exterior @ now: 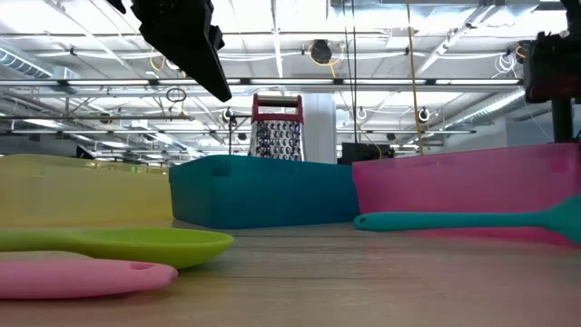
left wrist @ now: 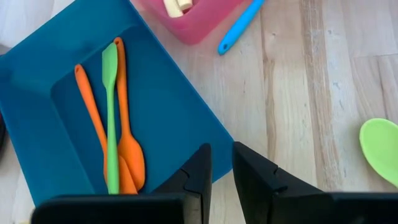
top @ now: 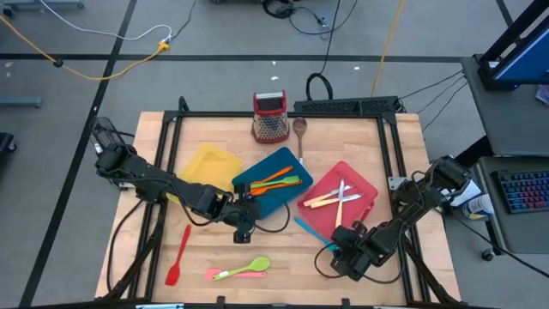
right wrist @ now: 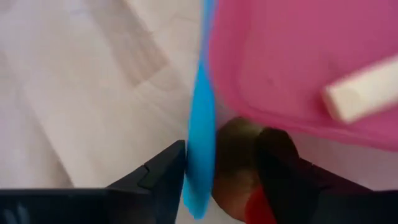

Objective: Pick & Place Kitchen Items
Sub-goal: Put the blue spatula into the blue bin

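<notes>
teal tray (top: 273, 163) holds orange spatulas (top: 273, 178); red tray (top: 360, 184) holds cutlery (top: 336, 197)

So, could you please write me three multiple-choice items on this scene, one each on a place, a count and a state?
1. Where does the blue spatula lie?
A. on the table beside the red tray
B. inside the teal tray
C. inside the yellow tray

2. How many utensils lie in the teal tray?
A. one
B. three
C. five

3. How does the right gripper stand?
A. shut, empty
B. open, its fingers either side of the blue spatula
C. holding a wooden spoon

Answers:
1 A, the high view shows it on wood along the tray's edge.
2 B, the left wrist view shows two orange spatulas and one green spatula.
3 B, the right wrist view shows it.
</notes>
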Available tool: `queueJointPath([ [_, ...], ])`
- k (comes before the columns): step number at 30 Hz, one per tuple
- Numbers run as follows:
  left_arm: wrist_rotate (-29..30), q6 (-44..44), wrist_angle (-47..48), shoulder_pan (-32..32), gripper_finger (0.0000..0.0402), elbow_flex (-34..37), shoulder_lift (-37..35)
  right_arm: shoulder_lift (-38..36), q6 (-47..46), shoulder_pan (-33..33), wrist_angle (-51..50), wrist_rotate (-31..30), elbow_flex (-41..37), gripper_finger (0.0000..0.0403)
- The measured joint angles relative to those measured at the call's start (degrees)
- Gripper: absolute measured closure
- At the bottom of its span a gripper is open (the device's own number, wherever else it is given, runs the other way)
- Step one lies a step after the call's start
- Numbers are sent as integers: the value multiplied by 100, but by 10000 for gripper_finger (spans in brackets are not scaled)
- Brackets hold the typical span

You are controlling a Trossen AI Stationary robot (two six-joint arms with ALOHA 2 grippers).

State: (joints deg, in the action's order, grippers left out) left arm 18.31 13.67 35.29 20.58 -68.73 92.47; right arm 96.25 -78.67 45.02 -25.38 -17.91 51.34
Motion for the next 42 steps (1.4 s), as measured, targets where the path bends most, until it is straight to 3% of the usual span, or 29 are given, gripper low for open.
queueJointPath([
  [16,2,0,0,0,335,-2,0,-524,521,6,430,267,-133,385],
  [24,4,0,4,0,334,-2,0,-644,692,6,931,25,-130,377],
  [31,4,2,1,0,334,-2,0,-651,2336,-85,2140,-31,-121,386],
  [42,27,119,-238,230,335,-2,0,-654,4331,-961,2440,-630,-116,383],
])
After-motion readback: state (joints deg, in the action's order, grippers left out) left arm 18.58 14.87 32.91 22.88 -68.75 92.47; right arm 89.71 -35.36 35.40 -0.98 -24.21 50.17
